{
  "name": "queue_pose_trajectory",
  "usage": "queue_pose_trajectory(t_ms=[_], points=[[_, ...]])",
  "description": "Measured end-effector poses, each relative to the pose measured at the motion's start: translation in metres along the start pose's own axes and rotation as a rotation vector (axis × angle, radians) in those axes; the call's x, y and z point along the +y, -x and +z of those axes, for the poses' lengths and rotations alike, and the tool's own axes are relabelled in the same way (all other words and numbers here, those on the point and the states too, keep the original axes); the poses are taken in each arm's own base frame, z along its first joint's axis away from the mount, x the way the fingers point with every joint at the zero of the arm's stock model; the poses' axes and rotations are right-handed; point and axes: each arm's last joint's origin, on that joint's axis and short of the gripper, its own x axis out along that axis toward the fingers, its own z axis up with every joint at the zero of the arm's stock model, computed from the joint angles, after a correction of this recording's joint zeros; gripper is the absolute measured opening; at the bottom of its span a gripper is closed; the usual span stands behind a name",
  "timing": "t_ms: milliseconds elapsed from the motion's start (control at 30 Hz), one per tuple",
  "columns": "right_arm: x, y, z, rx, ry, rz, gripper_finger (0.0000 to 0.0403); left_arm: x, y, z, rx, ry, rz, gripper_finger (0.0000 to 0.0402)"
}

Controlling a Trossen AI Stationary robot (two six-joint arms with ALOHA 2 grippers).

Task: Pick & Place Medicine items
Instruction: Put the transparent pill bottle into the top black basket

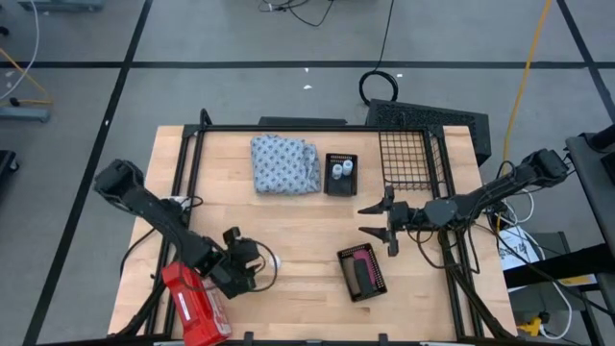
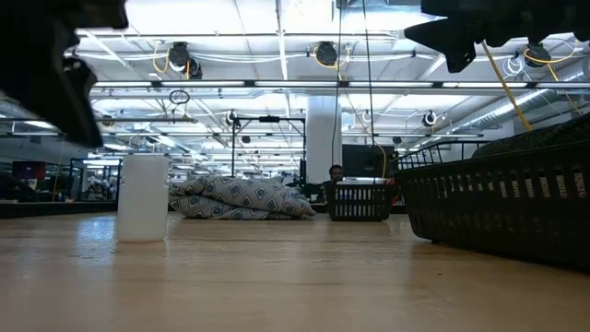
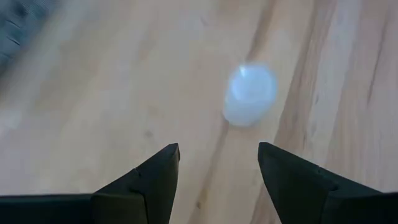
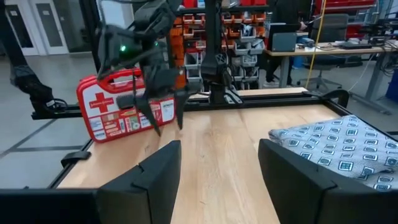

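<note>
**A:** Above the table, in the high view, the left gripper [image 1: 258, 266] hangs near the front edge, the red first-aid case [image 1: 195, 304] to its left and nearer that edge; a small white bottle [image 1: 270, 259] stands right at its fingertips; fingers apart, nothing held.

**B:** And the right gripper [image 1: 374, 220]?

**A:** Mid-table, fingers spread and empty; a small black tray [image 1: 340, 174] with two white bottles [image 1: 342, 169] lies beyond it, a second black tray [image 1: 363, 272] holding a pink-red tube [image 1: 362, 255] and darker tubes lies to its near side; a folded patterned cloth [image 1: 284, 163] lies farther off.

**B:** The low view?

**A:** One white bottle [image 2: 143, 197] stands upright on the wood; both arms are only dark shapes overhead; the cloth [image 2: 241, 198] and a black basket [image 2: 359, 200] sit far behind.

**B:** Left wrist?

**A:** The pale bottle [image 3: 249, 94] sits just ahead of the parted fingers [image 3: 149, 180], slightly off toward one of them; not yet between.

**B:** Right wrist?

**A:** It looks across at the case [image 4: 127, 107] and the left arm; its own fingers [image 4: 152, 174] stand apart; the cloth [image 4: 336, 147] is to one side.

**B:** So which step?

**A:** I judge the approach to the lone bottle; the next move calls for centring the gap over it, descending, then closing gently; a nudge could topple it.
</note>
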Motion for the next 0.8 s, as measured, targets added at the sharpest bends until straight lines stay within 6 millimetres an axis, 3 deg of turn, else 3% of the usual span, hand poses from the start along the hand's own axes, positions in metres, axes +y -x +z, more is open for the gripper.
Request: queue_pose_trajectory(t_ms=[433,800], points=[[0.003,0.001,-0.001,0.01,0.004,0.017,0.0203,-0.034,-0.058,-0.03,0.05,-0.117,-0.029,0.023],[0.003,0.001,-0.001,0.006,0.003,0.016,0.0203,-0.029,-0.077,-0.012,-0.055,-0.124,0.011,0.023]])
